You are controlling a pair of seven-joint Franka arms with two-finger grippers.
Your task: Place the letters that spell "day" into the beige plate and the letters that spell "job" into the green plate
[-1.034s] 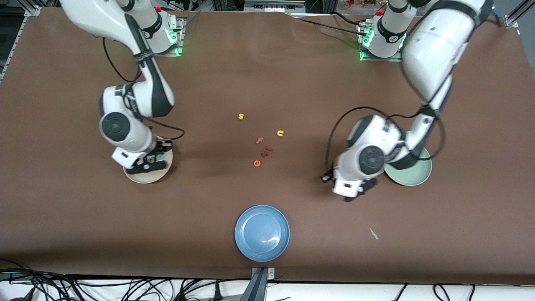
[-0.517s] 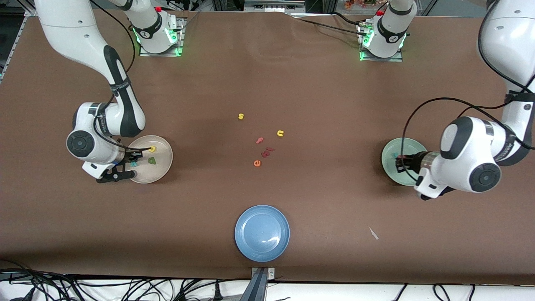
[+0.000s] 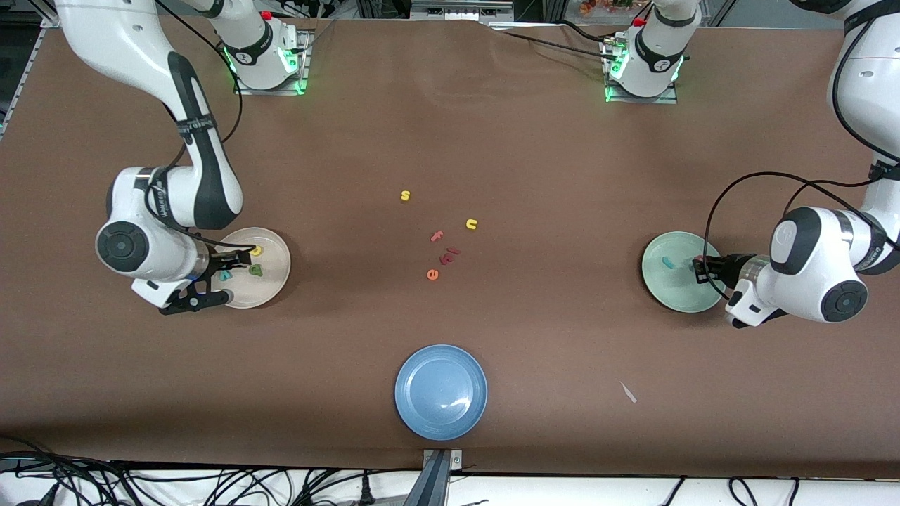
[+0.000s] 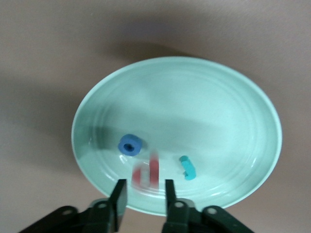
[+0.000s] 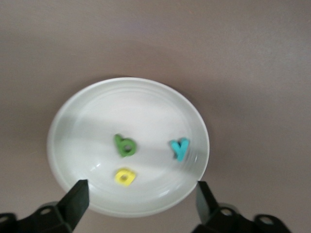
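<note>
Table (image 3: 562, 176) has loads of free room. The beige plate (image 3: 271, 284) at 9 o'clock has d (image 5: 124, 176), a (image 5: 125, 145) and y (image 5: 180, 148). The green plate (image 3: 668, 299) at 3 has j (image 4: 187, 167) and o (image 4: 130, 144). The right gripper (image 5: 141, 187) hangs wide open over the beige plate. The left gripper (image 4: 144, 187) is parted over the green plate's rim, and a red letter (image 4: 146, 172) looks mid-drop, I think, so it could bounce out over that edge.

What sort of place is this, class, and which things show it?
Probably a robotics lab: two arms bolted to a brown-covered table, cables along its edge, and foam letters sorted into a beige plate and a green plate.
</note>
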